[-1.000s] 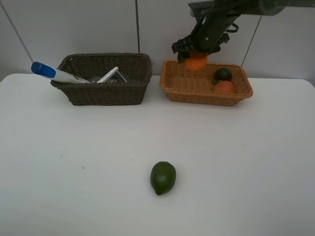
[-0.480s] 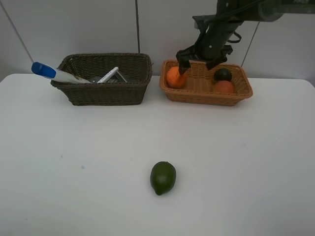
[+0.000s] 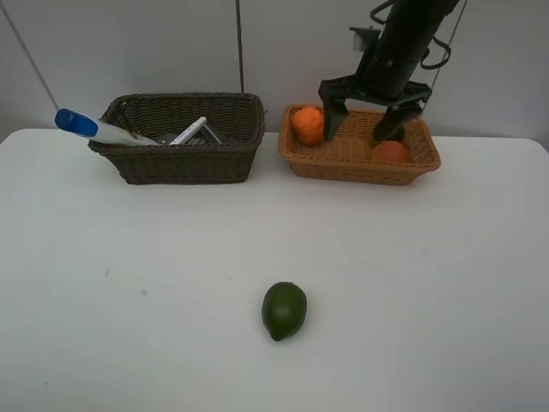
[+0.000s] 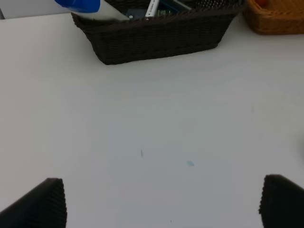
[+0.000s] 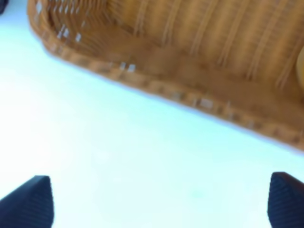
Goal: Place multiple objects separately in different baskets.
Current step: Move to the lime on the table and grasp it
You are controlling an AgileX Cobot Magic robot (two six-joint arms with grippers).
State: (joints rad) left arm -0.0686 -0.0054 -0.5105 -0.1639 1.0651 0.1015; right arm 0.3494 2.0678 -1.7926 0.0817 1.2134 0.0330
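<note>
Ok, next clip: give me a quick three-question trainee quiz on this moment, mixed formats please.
1. True or false: the green lime lies inside the light orange-tan basket.
2. Multiple choice: the right gripper is A) shut on the bumpy orange, B) open above the light basket with nothing between its fingers, C) resting on the table beside the lime.
3. Fill in: the blue cap of the white blue-capped tube sticks out over the rim of the ______ basket.

Key: 1 false, it lies on the bare table in front of both baskets. 2 B. 3 dark brown.
</note>
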